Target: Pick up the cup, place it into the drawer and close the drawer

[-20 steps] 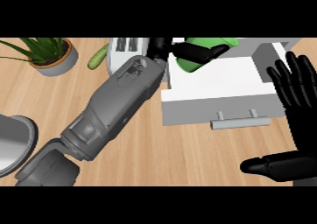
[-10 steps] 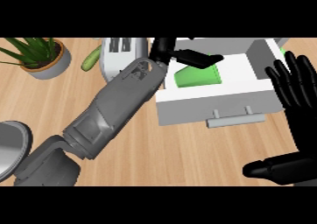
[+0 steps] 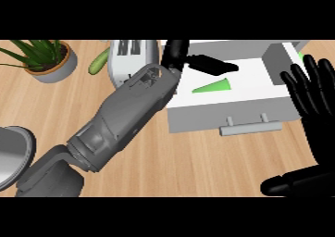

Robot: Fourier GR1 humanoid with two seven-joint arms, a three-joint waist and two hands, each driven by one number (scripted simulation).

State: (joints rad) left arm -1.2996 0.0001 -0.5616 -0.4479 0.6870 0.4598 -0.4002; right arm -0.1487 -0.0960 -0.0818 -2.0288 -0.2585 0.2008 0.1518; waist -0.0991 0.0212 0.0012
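The green cup (image 3: 214, 86) lies inside the open white drawer (image 3: 218, 111), with only a wedge of it showing. My left arm reaches across from the lower left, and my left hand (image 3: 197, 61) hovers over the drawer's back left part. Its fingers are stretched out just above the cup and do not touch it. The drawer's grey handle (image 3: 256, 129) faces me. My right hand (image 3: 319, 109) stays open at the right edge, fingers up, beside the drawer's right end.
A potted plant (image 3: 45, 58) stands at the back left, with a green vegetable (image 3: 98, 62) and a white toaster (image 3: 133, 55) next to it. A metal pan (image 3: 8, 157) sits at the left edge. Bare wooden counter (image 3: 197, 162) lies in front of the drawer.
My left hand brought the green cup down into the drawer and let go; its fingers went from curled round the cup to straight. My right hand has barely moved.
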